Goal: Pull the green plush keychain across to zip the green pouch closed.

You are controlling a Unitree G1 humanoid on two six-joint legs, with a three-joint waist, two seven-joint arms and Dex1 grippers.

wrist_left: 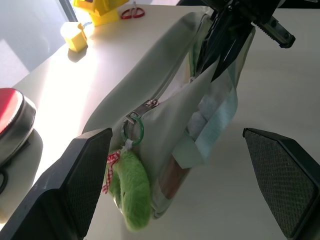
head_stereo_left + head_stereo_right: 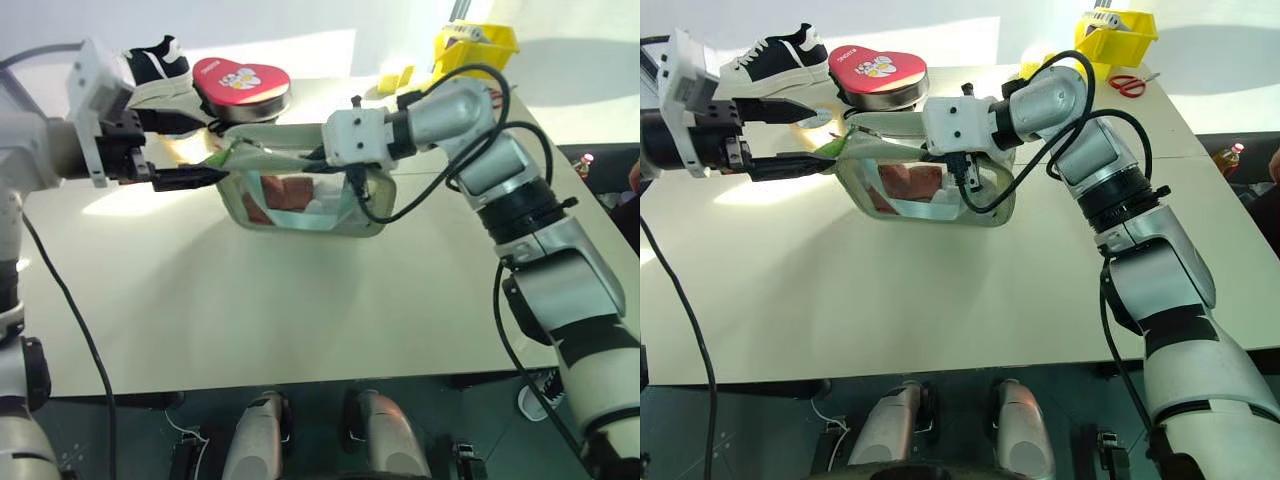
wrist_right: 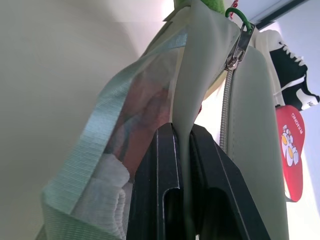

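Risk of a missed grab: left gripper (image 1: 175,185) gaping wide around green plush keychain (image 1: 131,190), touching nothing. Right gripper (image 3: 186,165) pinched shut on green pouch (image 2: 300,195) fabric near table (image 2: 300,320) far edge; thin hold, likely to slip under pull.

Head eyes look down over the bench (image 2: 250,320); both wrist cameras sit close on the green pouch (image 1: 165,115), shared by all.

The right hand (image 2: 318,152) hides part of the green pouch (image 2: 300,215) top; the red things inside (image 2: 908,183) are too blurred to identify
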